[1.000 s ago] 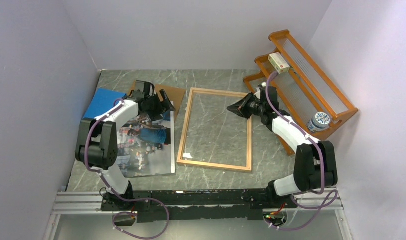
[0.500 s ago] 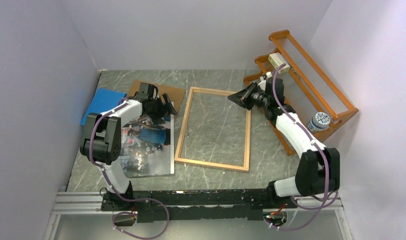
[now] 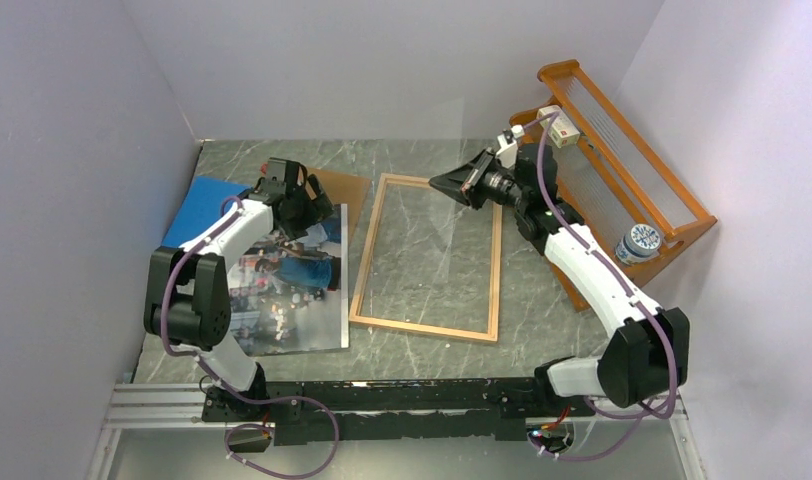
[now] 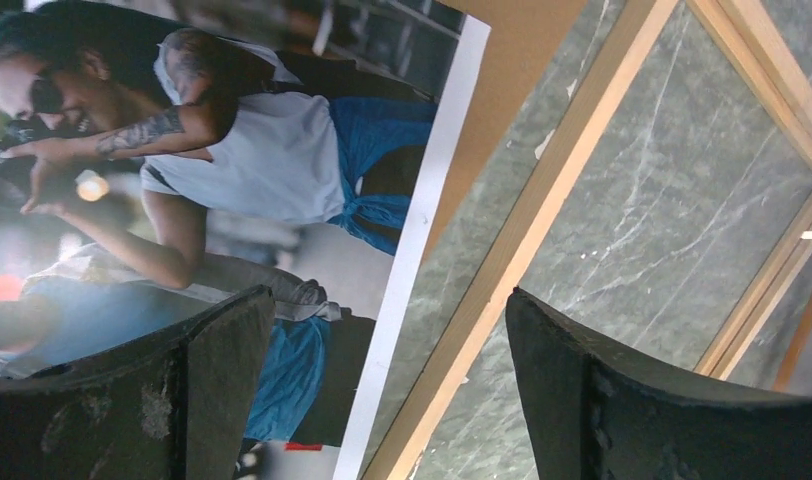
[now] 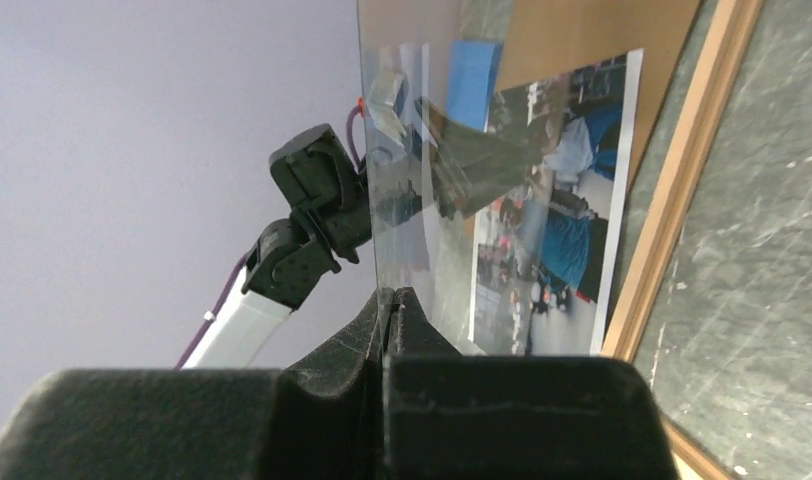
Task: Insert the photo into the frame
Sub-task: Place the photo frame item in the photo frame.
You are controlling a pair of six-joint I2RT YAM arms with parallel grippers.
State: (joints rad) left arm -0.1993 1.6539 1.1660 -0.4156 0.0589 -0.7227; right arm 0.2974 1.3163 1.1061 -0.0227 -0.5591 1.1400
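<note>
The photo [image 3: 287, 290], a colour print with a person in blue, lies face up on the table left of the frame [image 3: 427, 328], which lies flat with a light-orange border. My left gripper [image 3: 300, 203] is open and empty, low over the photo's far right edge. In the left wrist view its jaws [image 4: 392, 390] straddle the photo's white margin [image 4: 422, 210] and the frame's left border [image 4: 542, 200]. My right gripper [image 3: 444, 184] is shut on the edge of a clear pane [image 5: 402, 150] and holds it tilted up above the frame's far end.
A brown backing panel [image 3: 346, 190] and a blue sheet [image 3: 204, 200] lie partly under the photo at the far left. An orange slatted rack [image 3: 622, 170] at the right holds a small box [image 3: 560, 125] and a can [image 3: 639, 243]. Walls close in on both sides.
My right gripper has risen and moved left and back with the clear pane's edge. My left gripper has shifted left over the photo's far end. The frame slid slightly left.
</note>
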